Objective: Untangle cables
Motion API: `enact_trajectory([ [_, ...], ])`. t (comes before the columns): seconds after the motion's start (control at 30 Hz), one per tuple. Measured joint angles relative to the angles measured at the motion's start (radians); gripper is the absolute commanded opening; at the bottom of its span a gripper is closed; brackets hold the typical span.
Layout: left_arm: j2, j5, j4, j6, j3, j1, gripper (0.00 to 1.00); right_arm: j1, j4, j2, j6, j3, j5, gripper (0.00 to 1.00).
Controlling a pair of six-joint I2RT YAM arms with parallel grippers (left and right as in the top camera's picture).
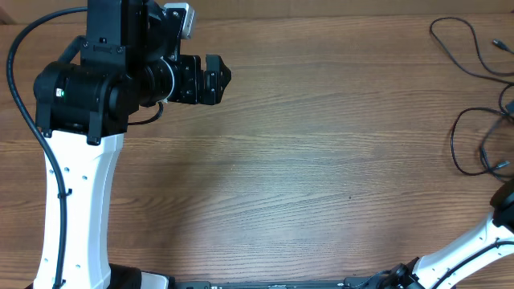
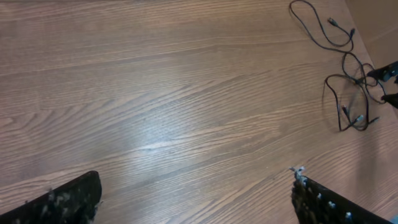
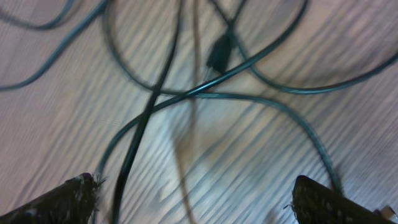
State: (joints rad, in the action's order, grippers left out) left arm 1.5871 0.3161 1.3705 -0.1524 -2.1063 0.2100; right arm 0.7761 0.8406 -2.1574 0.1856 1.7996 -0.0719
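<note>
Two arms, and I'm starting on the left. My left gripper [image 1: 223, 78] hangs over bare table [image 1: 273, 177] with its fingers spread and nothing between them, well apart from the work. Moving right, the cables [image 1: 474, 104] lie at the far right edge: one thin black loop up near the corner, another loop lower down with small silvery plug tips at its end. From the left wrist view they look joined in the middle, so I judge the untangling mostly undone. Now my right gripper [image 3: 199, 199], low over the crossing strands, fingers wide, gripping nothing. Close up the cords cross several times around a small dark plug [image 3: 219, 51]. Slender, limp stuff.
</note>
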Motion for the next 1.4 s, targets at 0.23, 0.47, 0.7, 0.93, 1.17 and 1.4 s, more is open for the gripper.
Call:
enact_trajectory([
  [0.23, 0.0, -0.023, -0.049, 0.003, 0.0, 0.0, 1.0, -0.085, 0.117, 0.217, -0.011, 0.157, -0.097, 1.0],
  [0.47, 0.002, -0.042, -0.406, 0.002, 0.0, 0.0, 1.0, -0.468, 0.123, 0.643, -0.082, 0.388, -0.221, 0.93],
  [0.7, 0.006, -0.093, -0.765, 0.003, -0.115, 0.007, 1.0, -0.866, -0.076, 0.842, -0.116, 0.439, -0.131, 1.0],
  [0.93, -0.03, -0.2, -0.801, 0.053, -0.238, 0.016, 1.0, -0.964, -0.122, 0.842, -0.138, 0.425, -0.071, 1.0],
  [1.17, -0.24, -0.428, -0.732, 0.203, -0.083, 0.064, 1.0, -0.968, -0.168, 0.945, -0.198, 0.173, 0.037, 1.0],
  [1.4, -0.566, -0.543, -0.79, 0.261, 0.328, 0.064, 1.0, -0.967, -0.369, 1.425, -0.23, -0.414, 0.024, 1.0],
])
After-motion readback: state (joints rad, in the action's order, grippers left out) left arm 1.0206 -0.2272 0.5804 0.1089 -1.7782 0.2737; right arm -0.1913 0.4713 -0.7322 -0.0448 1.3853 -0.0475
